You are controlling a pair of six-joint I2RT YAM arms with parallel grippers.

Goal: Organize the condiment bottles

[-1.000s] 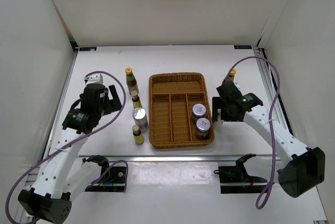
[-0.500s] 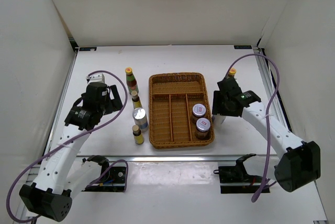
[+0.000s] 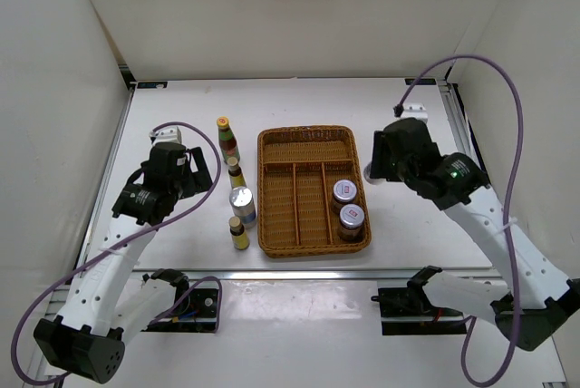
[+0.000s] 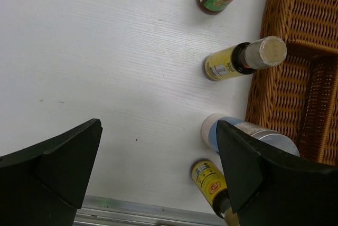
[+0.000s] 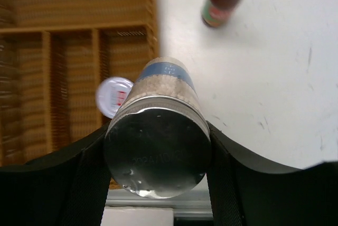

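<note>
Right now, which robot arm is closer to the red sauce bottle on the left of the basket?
Left. The left tool, open, is close by the bottle, on the side away from the basket. The right tool, gripping a jar, is beyond the basket's other side.

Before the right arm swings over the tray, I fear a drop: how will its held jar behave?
The silver-lidded jar looks smooth and round, so it could slip or swivel in the right gripper. It appears full of pale grains, so probably heavy for its size. Its wall seems rigid, unlikely to squash.
</note>
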